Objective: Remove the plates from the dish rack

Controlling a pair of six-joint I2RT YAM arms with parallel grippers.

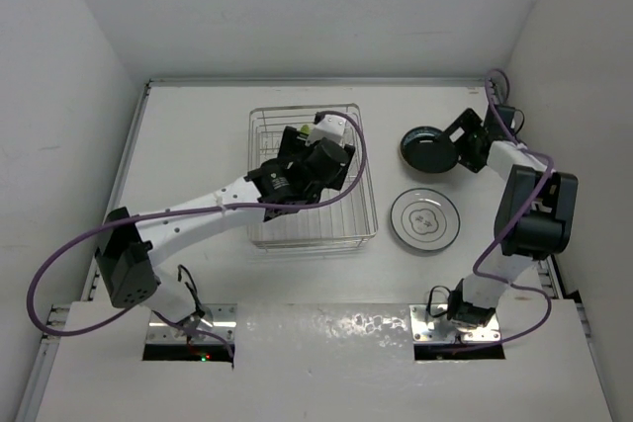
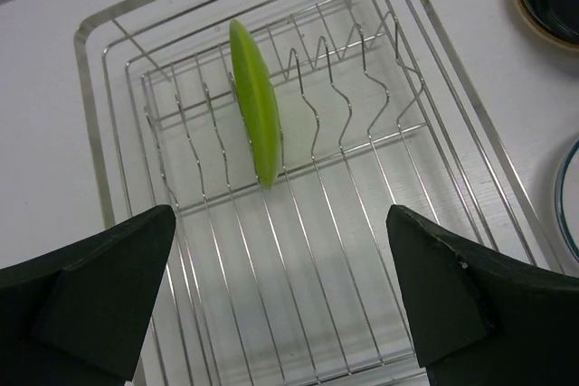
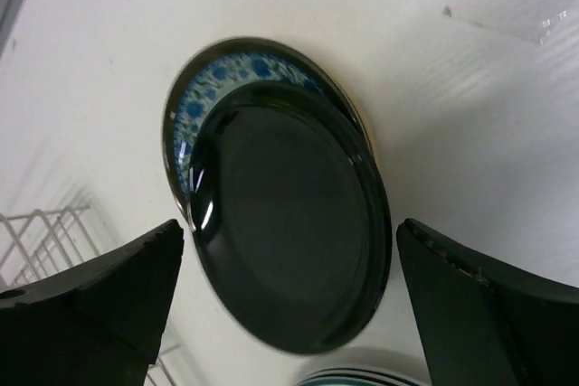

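One lime plate (image 2: 256, 101) in dish rack (image 2: 88, 115), blue plate (image 3: 217, 74) mostly covered

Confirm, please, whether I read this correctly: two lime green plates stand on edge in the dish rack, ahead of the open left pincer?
Not quite: only one lime green plate stands on edge in the dish rack, ahead of the open left pincer. The left wrist view shows it.

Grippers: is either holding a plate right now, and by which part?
Neither. Left gripper hangs open above the lime green plate standing in the dish rack; right gripper is open over the dark plate.
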